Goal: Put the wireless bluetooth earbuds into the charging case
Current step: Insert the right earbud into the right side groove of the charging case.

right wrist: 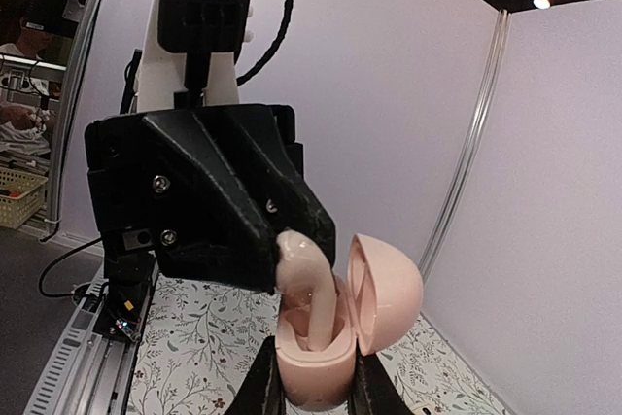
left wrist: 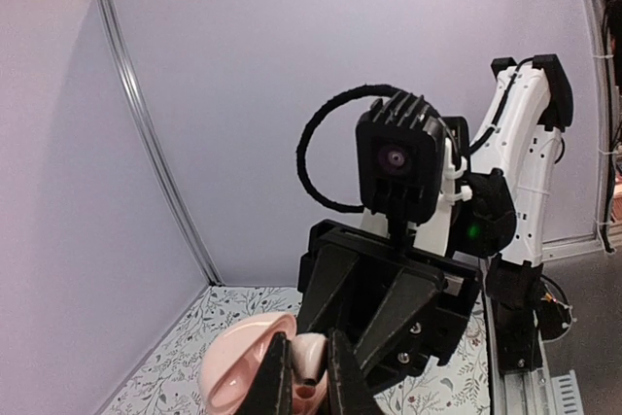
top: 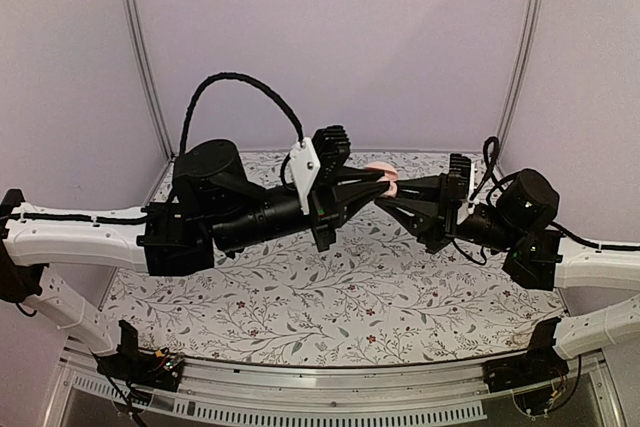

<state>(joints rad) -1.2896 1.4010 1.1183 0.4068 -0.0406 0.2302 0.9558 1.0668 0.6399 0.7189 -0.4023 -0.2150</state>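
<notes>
Both arms meet in the air over the back middle of the table. My right gripper [right wrist: 313,394] is shut on the body of the pale pink charging case [right wrist: 313,371], held upright with its hinged lid [right wrist: 389,293] open to the right. My left gripper [left wrist: 311,378] is shut on the head of a pale pink earbud [right wrist: 309,284]. The earbud's stem reaches down into the open case. In the left wrist view the earbud [left wrist: 313,355] sits between my fingers, with the case lid [left wrist: 238,371] to its left. From above, only a pink patch of the case [top: 383,171] shows between the two grippers.
The floral-patterned table top [top: 330,297] lies well below both grippers. Pale walls close in the back and both sides, with metal posts [top: 140,47] at the back corners. A metal rail [top: 330,387] runs along the near edge by the arm bases.
</notes>
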